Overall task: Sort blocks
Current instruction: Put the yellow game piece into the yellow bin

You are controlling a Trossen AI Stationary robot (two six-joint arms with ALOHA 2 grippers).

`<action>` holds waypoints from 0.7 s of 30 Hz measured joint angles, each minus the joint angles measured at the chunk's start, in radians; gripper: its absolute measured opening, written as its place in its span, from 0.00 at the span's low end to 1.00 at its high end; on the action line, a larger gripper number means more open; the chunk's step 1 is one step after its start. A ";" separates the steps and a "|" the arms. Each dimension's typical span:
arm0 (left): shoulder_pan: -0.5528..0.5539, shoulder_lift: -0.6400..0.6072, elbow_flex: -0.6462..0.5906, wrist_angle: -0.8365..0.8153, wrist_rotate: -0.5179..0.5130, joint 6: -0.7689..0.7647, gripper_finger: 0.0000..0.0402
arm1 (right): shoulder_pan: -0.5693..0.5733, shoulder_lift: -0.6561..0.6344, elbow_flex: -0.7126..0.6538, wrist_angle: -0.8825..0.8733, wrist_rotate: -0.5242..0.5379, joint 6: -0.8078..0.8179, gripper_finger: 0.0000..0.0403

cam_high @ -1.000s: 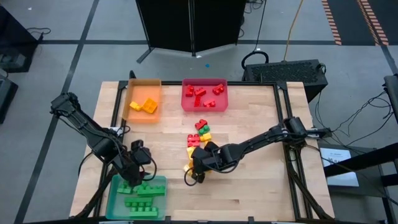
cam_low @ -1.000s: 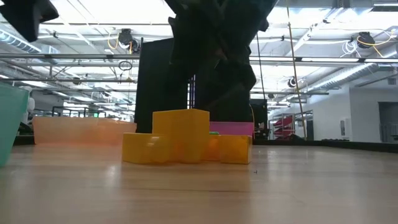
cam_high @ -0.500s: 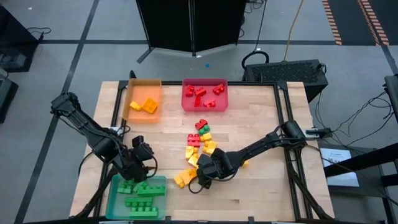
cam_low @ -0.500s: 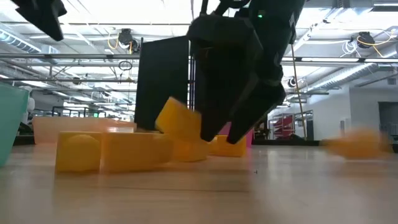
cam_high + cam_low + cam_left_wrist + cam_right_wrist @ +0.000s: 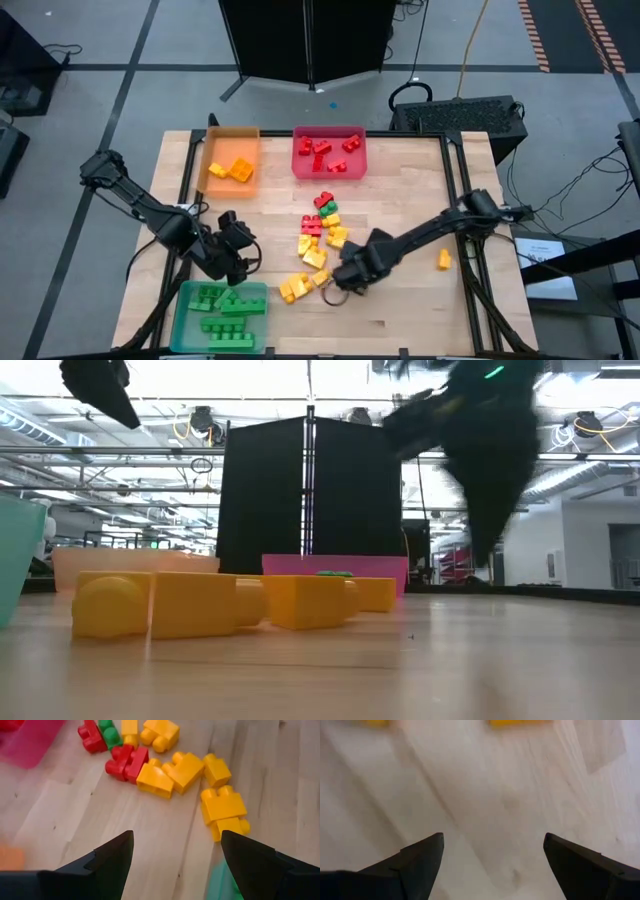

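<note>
Sorting partly done: red tray (image 5: 328, 166), orange tray (image 5: 232, 180) and teal tray (image 5: 222, 318) hold matching blocks, a mixed cluster (image 5: 318, 240) remains mid-desk, and left tool (image 5: 240, 262) and right tool (image 5: 336, 290) gape wide, empty.

The table (image 5: 420, 180) is pale wood with a fine visible grain and a smooth, faintly satin finish. The blocks (image 5: 184, 770) are smooth, opaque moulded plastic with a soft sheen on their studs. The trays are translucent plastic: orange (image 5: 232, 135), red (image 5: 329, 133) and teal (image 5: 188, 308). Both arms look like matt dark plastic or metal, as do the left gripper's fingers (image 5: 112, 857).
</note>
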 joint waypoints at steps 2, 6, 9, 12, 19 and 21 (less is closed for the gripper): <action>0.008 0.000 0.000 0.033 0.000 0.031 0.76 | 0.017 -0.033 0.000 0.004 0.011 0.004 0.84; 0.032 0.000 0.000 0.101 0.001 0.097 0.76 | 0.017 -0.055 0.002 0.243 0.030 -0.011 0.84; 0.050 0.000 0.000 0.125 0.001 0.124 0.76 | 0.017 -0.022 0.003 0.476 0.045 -0.105 0.84; 0.064 -0.001 0.000 0.121 0.009 0.138 0.76 | 0.012 0.026 0.004 0.556 0.070 -0.247 0.84; 0.080 -0.001 0.000 0.111 0.044 0.138 0.76 | -0.045 0.071 0.002 0.540 0.034 -0.627 0.84; 0.080 -0.001 0.000 0.112 0.045 0.138 0.76 | -0.039 0.074 0.002 0.556 0.019 -0.736 0.84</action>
